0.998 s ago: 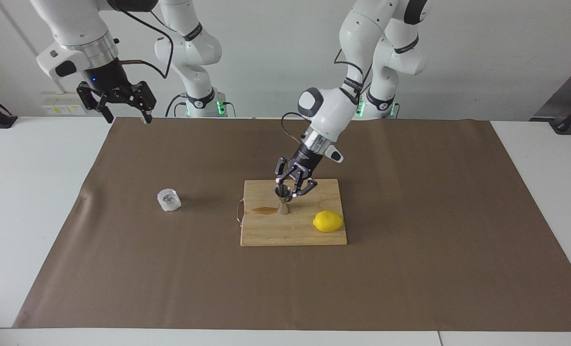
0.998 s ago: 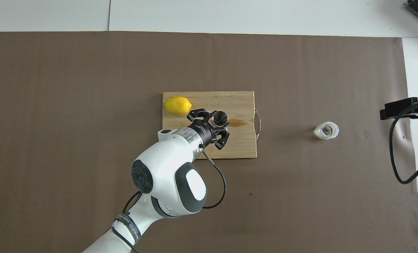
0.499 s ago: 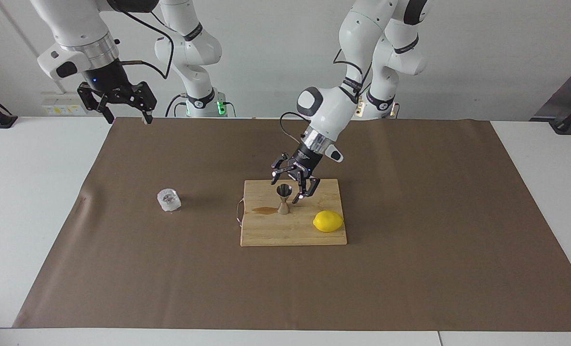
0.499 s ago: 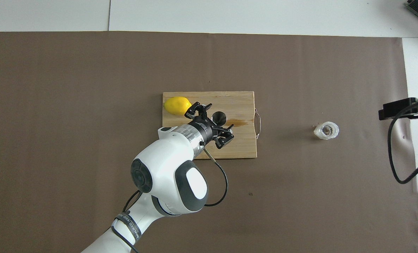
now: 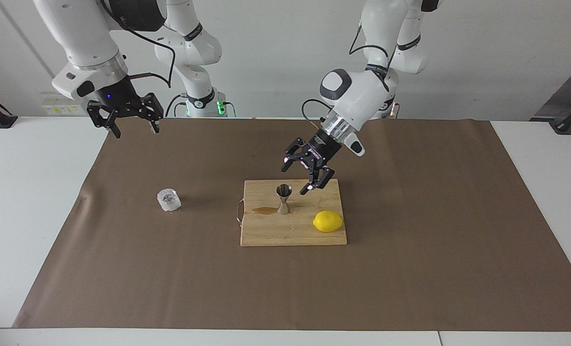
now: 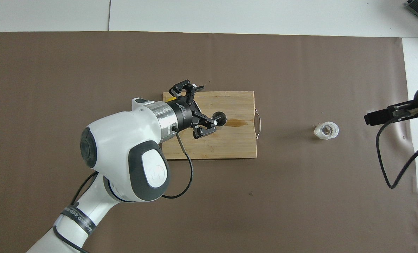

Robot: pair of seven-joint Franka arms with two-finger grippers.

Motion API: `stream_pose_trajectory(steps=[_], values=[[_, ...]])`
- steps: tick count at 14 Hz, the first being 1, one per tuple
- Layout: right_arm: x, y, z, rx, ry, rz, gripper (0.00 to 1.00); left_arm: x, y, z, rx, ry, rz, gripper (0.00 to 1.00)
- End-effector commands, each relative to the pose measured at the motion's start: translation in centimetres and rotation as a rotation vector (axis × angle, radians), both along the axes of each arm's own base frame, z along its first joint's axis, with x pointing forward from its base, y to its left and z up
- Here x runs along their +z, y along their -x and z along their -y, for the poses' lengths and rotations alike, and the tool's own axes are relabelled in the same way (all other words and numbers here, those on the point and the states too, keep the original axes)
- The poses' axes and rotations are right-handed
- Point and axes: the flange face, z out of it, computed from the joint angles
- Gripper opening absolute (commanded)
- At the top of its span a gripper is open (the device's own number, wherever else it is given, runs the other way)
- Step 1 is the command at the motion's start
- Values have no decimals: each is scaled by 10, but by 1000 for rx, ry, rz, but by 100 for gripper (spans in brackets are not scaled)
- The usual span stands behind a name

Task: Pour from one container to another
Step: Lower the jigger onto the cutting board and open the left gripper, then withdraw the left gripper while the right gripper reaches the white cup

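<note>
So the left end effector [image 5: 308,177] is up in the air over the lemon's end of the cutting board [image 5: 266,235], fingers spread wide apart and holding nothing. In the overhead view it covers the corner of the board at about 10 o'clock from the jigger [image 6: 220,118].

The steel jigger [image 5: 284,198] stands upright on the board, clear of the fingers. Looking down into its top cup I can't tell if there's anything in it. There's a brownish wet streak [image 5: 264,209] on the wood right beside its base, toward the right arm's end. The lemon [image 5: 328,221] sits on the board at roughly 4 o'clock from the jigger in the facing view.

The glass cup [image 5: 169,200] is off the board on the brown paper [image 5: 410,269] that covers the counter, well apart toward the right arm's end, at about 9 o'clock from the jigger in the facing view. It's upright, and its contents aren't readable.

The right end effector [image 5: 132,126] hangs over the right arm's end of the paper, fingers apart and empty.

Versus a second ago: the left end effector was closed around the jigger's top cup, and now it has let go, lifted and moved a little toward the lemon's end of the board. The jigger and glass haven't budged. The right end effector has drifted a bit lower and toward the glass.
</note>
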Motion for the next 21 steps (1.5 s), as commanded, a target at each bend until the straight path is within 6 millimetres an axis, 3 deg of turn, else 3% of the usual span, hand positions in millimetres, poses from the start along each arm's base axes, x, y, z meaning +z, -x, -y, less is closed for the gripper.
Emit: stream_pose_trajectory(steps=[1,3,9,12,15,21], values=[[-19,13,2,183,-7,31,100,24,-15,-35,-214,-200,17,100],[-31,12,4,337,2,34,100,32,-25,-61,-355,-373,12,100],[-92,2,9,799,4,43,100,26,-32,-167,-876,-592,102,100],[-144,5,23,903,-57,35,100,25,-35,-190,-1089,-767,158,100],[-193,-6,47,1015,-161,75,100,32,-41,-223,-1393,-876,279,100],[-238,-12,68,1215,-153,162,100,64,-36,-274,-1879,-896,554,100]])
